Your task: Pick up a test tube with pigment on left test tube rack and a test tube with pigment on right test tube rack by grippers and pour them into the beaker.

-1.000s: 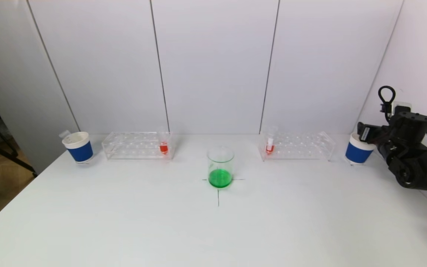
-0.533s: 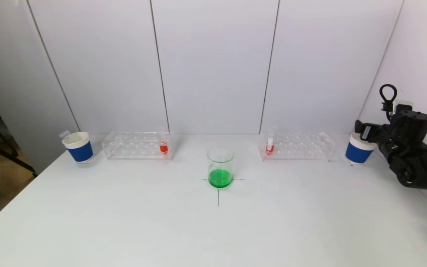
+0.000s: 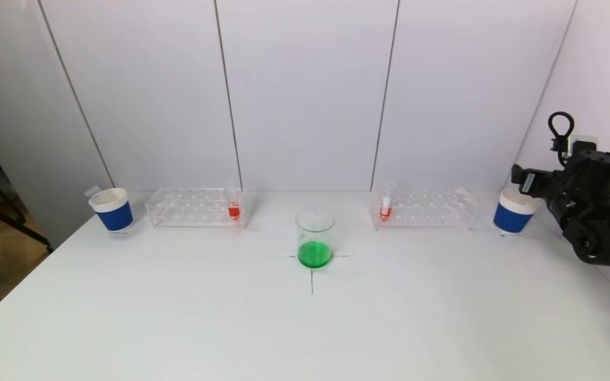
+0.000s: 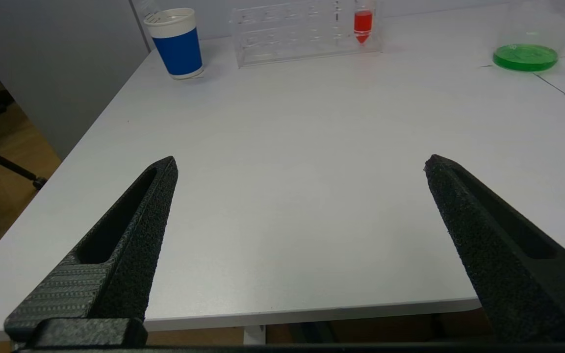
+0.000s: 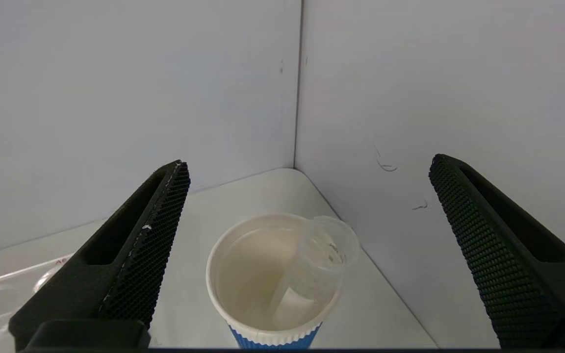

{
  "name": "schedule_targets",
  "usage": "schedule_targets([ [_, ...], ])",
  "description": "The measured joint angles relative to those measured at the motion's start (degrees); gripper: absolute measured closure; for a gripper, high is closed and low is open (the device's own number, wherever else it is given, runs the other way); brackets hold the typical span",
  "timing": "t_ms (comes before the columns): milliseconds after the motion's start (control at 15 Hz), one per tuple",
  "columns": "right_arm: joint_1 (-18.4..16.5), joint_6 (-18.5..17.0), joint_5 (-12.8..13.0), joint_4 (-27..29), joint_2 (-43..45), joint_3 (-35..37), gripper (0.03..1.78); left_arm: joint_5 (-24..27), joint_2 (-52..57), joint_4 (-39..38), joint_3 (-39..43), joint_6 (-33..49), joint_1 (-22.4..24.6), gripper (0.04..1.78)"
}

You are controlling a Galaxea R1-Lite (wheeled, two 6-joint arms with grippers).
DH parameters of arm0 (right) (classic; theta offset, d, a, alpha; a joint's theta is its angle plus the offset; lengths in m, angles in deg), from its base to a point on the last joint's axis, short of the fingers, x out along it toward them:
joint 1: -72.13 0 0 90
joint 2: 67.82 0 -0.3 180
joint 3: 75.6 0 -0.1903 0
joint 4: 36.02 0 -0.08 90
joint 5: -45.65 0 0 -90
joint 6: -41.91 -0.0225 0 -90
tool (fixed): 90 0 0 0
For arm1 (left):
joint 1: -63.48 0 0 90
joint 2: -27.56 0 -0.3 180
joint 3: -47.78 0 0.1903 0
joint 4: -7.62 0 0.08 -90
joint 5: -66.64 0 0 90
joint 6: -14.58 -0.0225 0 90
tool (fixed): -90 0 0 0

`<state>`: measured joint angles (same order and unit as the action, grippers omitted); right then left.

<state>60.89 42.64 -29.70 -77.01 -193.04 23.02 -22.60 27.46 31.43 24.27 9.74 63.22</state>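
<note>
- Left gripper (image 4: 299,164): jaws wide apart, nothing between them, over the near left edge of the white counter (image 3: 178,317) (seen only in its wrist view).
- Left blue-and-white paper cup (image 3: 111,210), then left clear plastic test tube rack (image 3: 195,207); test tube with red pigment (image 3: 234,206) upright at its right end.
- Clear glass beaker (image 3: 315,237) with green liquid, on the centre cross mark.
- Right clear plastic test tube rack (image 3: 424,208); red-pigment tube (image 3: 385,207) upright at its left end.
- Right blue-and-white paper cup (image 3: 513,212), with an empty clear tube (image 5: 319,260) leaning inside.
- Right gripper (image 5: 307,164): jaws fully apart, empty, above that cup.
</note>
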Motion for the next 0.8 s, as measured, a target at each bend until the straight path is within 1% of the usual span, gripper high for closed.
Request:
schedule_targets([
  [200,0.4,2.7,0.3,-0.3,1.1,0.2,0.04,0.0,0.0,0.0,0.0,0.0,0.0,0.06],
  [400,0.8,3.5,0.5,-1.7,1.4,1.3,0.04,0.0,0.0,0.0,0.0,0.0,0.0,0.06],
  [667,1.5,7.0,1.0,-7.3,1.7,4.0,0.04,0.0,0.0,0.0,0.0,0.0,0.0,0.06],
  [800,2.5,7.9,1.0,-10.0,1.7,5.5,0.04,0.0,0.0,0.0,0.0,0.0,0.0,0.06],
])
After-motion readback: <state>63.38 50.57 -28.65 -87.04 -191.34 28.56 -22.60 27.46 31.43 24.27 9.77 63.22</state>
